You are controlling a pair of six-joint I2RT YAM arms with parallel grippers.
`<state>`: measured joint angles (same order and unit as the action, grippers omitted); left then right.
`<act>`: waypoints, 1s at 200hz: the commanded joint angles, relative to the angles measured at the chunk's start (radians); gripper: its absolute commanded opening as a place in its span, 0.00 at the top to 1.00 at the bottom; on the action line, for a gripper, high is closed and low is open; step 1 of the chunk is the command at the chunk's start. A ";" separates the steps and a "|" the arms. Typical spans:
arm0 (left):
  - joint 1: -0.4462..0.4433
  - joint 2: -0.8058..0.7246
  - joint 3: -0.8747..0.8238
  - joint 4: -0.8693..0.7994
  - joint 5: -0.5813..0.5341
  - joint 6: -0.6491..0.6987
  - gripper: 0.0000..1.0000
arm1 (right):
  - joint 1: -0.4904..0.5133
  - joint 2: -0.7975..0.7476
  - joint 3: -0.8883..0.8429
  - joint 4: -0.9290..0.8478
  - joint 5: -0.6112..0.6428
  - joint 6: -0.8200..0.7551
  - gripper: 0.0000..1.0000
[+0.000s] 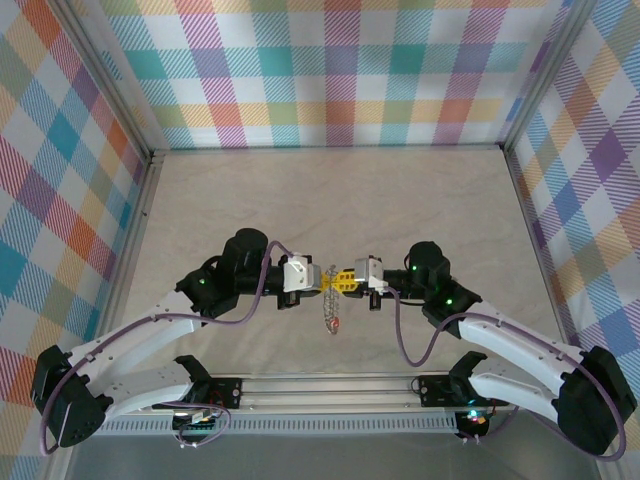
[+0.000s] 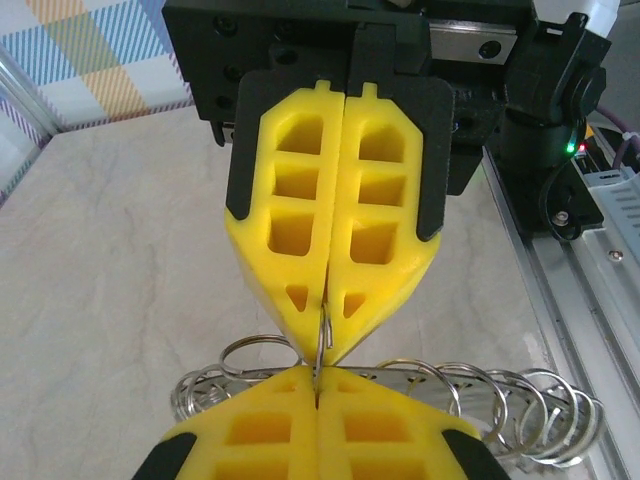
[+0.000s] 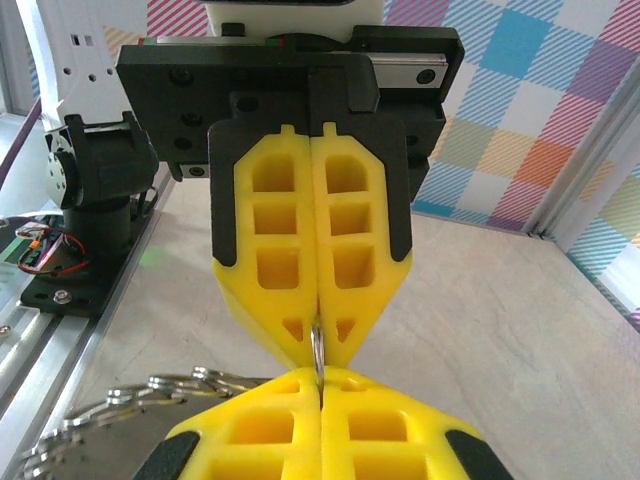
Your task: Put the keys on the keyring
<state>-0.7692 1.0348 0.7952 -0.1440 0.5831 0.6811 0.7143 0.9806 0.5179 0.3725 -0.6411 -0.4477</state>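
Note:
My left gripper [image 1: 328, 280] and right gripper [image 1: 351, 281] meet tip to tip above the table's middle. Both are shut on the thin silvery keyring [image 2: 324, 330], which stands edge-on between the yellow fingertips [image 3: 300, 395]. In the left wrist view my left gripper [image 2: 318, 373] pinches the ring from below, opposite the right arm's fingers [image 2: 375, 260]. The right wrist view shows the same ring [image 3: 317, 341] pinched in my right gripper [image 3: 320, 373]. The keys [image 1: 331, 303] hang beneath in a silver cluster with a small red piece [image 1: 335, 325]. The cluster spreads out behind the fingers [image 2: 520, 400] [image 3: 110, 415].
The beige table [image 1: 330, 200] is walled by plaid panels at the back and sides. The aluminium base rail [image 1: 330, 385] with both arm bases runs along the near edge. Purple cables loop beside each arm.

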 commanded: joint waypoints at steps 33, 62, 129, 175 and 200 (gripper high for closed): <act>-0.003 -0.031 0.006 0.027 0.038 0.000 0.92 | -0.004 -0.014 0.001 0.060 -0.043 0.005 1.00; -0.003 -0.022 0.010 0.029 0.050 -0.002 0.85 | -0.004 -0.008 -0.001 0.072 -0.045 0.009 1.00; -0.003 0.004 0.030 0.022 0.069 0.006 1.00 | -0.005 -0.004 0.008 0.056 -0.047 0.001 1.00; -0.003 0.002 0.054 -0.040 -0.019 0.018 1.00 | -0.012 -0.020 -0.019 0.076 0.019 -0.001 0.73; -0.003 0.007 0.086 -0.100 -0.069 0.023 1.00 | -0.028 -0.050 -0.048 0.063 0.055 0.017 0.67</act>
<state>-0.7700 1.0397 0.8196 -0.1898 0.5591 0.6857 0.7002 0.9672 0.5079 0.4084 -0.6178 -0.4496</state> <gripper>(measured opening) 0.049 0.307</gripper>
